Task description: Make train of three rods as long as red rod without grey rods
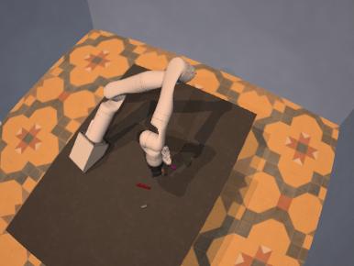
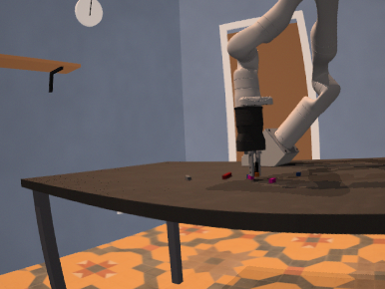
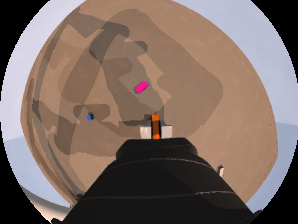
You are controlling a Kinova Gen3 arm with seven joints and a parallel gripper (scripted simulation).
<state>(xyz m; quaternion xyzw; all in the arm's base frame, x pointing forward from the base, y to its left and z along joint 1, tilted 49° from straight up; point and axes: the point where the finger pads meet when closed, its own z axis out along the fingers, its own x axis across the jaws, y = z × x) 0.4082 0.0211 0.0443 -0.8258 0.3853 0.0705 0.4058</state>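
My gripper [image 1: 159,173] [image 2: 255,172] [image 3: 155,126] is shut on an orange rod [image 2: 256,173] [image 3: 154,121] and holds it flat on the dark table [image 1: 92,220] [image 2: 150,196]. A red rod [image 1: 143,186] [image 2: 227,175] lies flat a little to my right of the gripper. A magenta rod [image 1: 173,168] [image 2: 272,180] [image 3: 141,87] lies close to the gripper on its other side. A second magenta rod [image 2: 249,176] shows right by the fingers in the exterior view. A small blue rod [image 2: 298,174] [image 3: 91,116] lies further off. A grey rod [image 1: 144,206] [image 2: 189,176] lies beyond the red rod.
The arm's base [image 1: 88,153] stands on the table's left side. The arm arches over the table's back half. The table's edges are far from the rods.
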